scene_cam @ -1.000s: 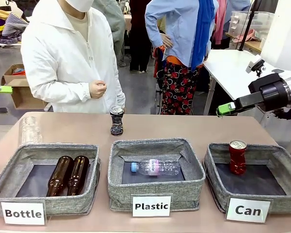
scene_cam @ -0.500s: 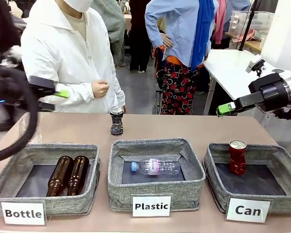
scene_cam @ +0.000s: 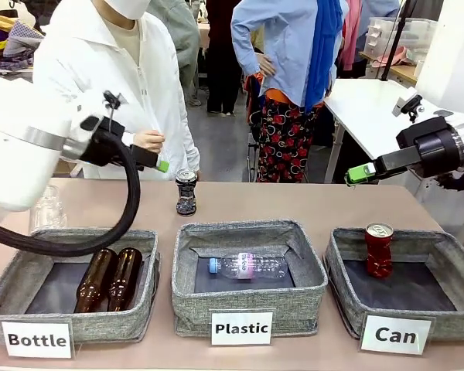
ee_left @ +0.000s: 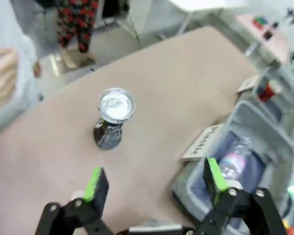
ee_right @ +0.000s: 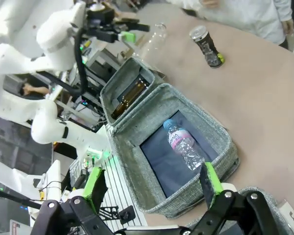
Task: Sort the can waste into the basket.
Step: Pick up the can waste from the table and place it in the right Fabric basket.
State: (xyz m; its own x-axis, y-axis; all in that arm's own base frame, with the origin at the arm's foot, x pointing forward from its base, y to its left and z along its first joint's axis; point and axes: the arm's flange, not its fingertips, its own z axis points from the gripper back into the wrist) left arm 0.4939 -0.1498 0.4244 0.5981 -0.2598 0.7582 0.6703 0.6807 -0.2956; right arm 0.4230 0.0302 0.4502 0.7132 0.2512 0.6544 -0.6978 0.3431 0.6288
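Observation:
The black patterned can (scene_cam: 186, 192) stands upright on the table beyond the middle basket. The dented red can (scene_cam: 378, 250) stands inside the grey "Can" basket (scene_cam: 448, 328) at the right. My left gripper (scene_cam: 160, 165) hovers just left of and above the black can. In the left wrist view the left gripper (ee_left: 154, 178) is open, with the black can (ee_left: 112, 117) ahead of its fingers and apart from them. My right gripper (scene_cam: 360, 173) hangs open above the table's far right; its wrist view shows the gripper (ee_right: 152, 183) empty and the black can (ee_right: 206, 45) far off.
The "Plastic" basket (scene_cam: 187, 303) holds a clear bottle (scene_cam: 247, 267). The "Bottle" basket (scene_cam: 8, 297) holds two brown bottles (scene_cam: 108, 278). A clear bottle (scene_cam: 46, 207) stands at the far left. A person's hand (scene_cam: 148, 141) is close behind my left gripper.
My left arm has swung in from the left and now reaches toward the black can. The right arm, both cans and the baskets have not moved.

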